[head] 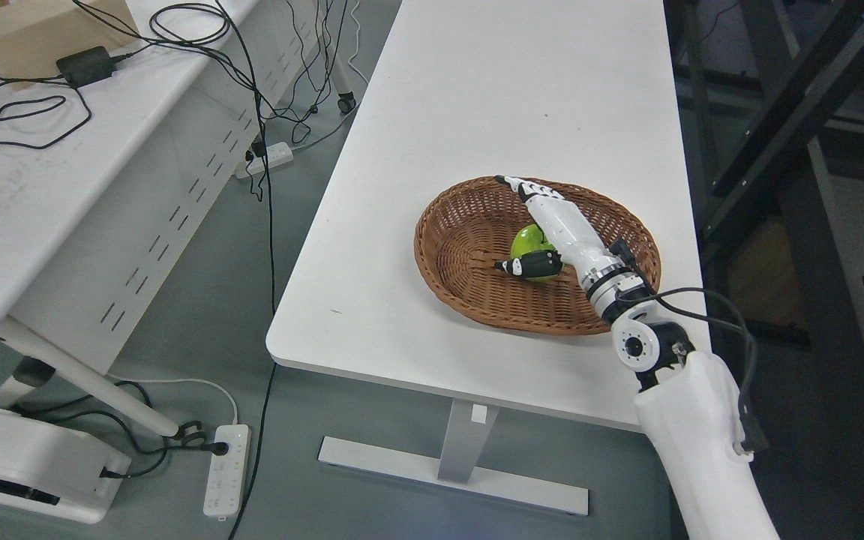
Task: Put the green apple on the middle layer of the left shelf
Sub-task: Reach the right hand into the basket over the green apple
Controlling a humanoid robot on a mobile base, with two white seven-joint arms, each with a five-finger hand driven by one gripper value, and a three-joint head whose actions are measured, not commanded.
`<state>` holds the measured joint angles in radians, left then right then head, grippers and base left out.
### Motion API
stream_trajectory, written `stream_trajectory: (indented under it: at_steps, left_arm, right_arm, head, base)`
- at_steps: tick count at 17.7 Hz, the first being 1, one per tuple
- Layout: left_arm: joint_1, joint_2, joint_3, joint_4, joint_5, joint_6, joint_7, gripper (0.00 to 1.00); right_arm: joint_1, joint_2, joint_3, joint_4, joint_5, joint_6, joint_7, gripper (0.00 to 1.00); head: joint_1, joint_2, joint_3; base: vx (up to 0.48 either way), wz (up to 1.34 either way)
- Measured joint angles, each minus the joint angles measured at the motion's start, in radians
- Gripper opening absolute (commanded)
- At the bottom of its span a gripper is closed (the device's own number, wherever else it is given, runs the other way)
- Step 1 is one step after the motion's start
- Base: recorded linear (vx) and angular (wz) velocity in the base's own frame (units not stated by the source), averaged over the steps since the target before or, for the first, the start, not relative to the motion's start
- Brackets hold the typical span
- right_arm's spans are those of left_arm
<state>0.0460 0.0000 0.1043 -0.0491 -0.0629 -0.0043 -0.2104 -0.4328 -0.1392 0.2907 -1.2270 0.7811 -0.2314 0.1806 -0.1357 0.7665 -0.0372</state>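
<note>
Fingers of the white right hand (pixel 544 240) stretch over the glossy green apple (pixel 531 244) while the thumb sits against its near side, an open, unclosed cradle, probably set up for a side grasp; the apple lies in the oval woven wicker basket (pixel 447 255). The basket's raised rim means lifting straight up first, and the white rectangular table (pixel 492 97) beyond is bare, though no left shelf shows.

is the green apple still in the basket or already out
In: the green apple sits inside the wicker basket, under the right hand.
</note>
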Motion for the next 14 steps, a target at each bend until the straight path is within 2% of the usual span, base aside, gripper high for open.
stream_trajectory:
  at_steps: [4,7,10,12,14]
  left_arm:
    - [0.0,0.0,0.0,0.0,0.0,0.0,0.0,1.0]
    - [0.0,0.0,0.0,0.0,0.0,0.0,0.0,1.0]
    - [0.0,0.0,0.0,0.0,0.0,0.0,0.0,1.0]
    - [0.0,0.0,0.0,0.0,0.0,0.0,0.0,1.0]
    - [0.0,0.0,0.0,0.0,0.0,0.0,0.0,1.0]
  right_arm:
    - [-0.011,-0.021,0.012,0.05,0.002,-0.027,0.002,0.98]
    - [-0.008,-0.037,0.018,0.082,0.003,-0.043,-0.006,0.82]
    - [-0.003,-0.048,0.02,0.103,0.003,-0.046,-0.026,0.37]
    - [0.0,-0.053,0.014,0.114,0.001,-0.05,-0.035,0.18]
    - [0.002,-0.058,0.003,0.122,-0.003,-0.051,-0.039,0.07]
  head:
    - [0.0,0.0,0.0]
    - [0.0,0.0,0.0]
    - [0.0,0.0,0.0]
    - [0.0,0.0,0.0]
    - [0.0,0.0,0.0]
  base:
    - [0.023,0.0]
    - [0.018,-0.01]
    - [0.004,0.0]
    - [0.0,0.0]
    - [-0.004,0.01]
